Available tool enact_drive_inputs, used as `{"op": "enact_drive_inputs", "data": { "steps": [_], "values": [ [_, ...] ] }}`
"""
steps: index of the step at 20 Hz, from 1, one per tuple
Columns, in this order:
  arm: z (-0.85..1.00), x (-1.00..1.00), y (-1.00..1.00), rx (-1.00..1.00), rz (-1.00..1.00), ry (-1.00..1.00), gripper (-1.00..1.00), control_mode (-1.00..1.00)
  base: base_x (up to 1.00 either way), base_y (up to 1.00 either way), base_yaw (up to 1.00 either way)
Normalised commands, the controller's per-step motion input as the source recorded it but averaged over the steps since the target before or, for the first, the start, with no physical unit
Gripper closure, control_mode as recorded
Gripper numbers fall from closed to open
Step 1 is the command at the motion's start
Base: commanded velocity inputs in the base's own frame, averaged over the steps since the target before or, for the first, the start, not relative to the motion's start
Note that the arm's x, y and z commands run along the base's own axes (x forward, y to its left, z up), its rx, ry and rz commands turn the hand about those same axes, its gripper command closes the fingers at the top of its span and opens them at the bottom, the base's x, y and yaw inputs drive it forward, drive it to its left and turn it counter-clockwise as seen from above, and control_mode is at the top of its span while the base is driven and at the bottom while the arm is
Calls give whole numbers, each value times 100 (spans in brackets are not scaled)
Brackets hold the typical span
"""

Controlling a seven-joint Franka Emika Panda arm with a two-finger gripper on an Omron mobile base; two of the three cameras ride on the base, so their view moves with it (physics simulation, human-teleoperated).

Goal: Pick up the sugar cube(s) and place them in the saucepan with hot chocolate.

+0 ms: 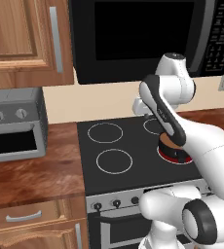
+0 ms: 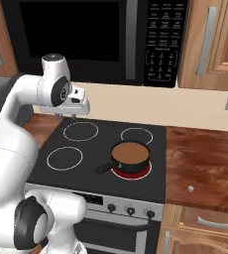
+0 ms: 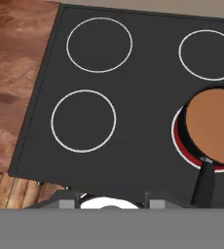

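Black stove top (image 2: 91, 149) with four rings, wooden counter (image 2: 205, 168) to its right. On the front right ring, glowing red, the saucepan with hot chocolate (image 2: 131, 156): brown surface flat, handle toward the front left. Tool (image 2: 74, 106) raised above the front of the stove, left of the pan; jaw width impossible to tell, nothing seen in it. Sugar cube (image 2: 190, 189) alone on the counter, well right of the pan. Probably very light, hard but crumbly, easily knocked away; best pinched gently across two opposite flat faces from above
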Motion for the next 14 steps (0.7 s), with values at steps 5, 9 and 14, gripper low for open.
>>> {"op": "enact_drive_inputs", "data": {
  "steps": [5, 9, 14],
  "values": [
    [-21, -8, -6, 0, 0, 10, -100, -100, 0, 0, 0],
    [-20, 0, -59, -1, 0, 18, -100, -100, 0, 0, 0],
    [-7, 8, -95, 0, 0, 8, -100, -100, 0, 0, 0]
  ]
}}
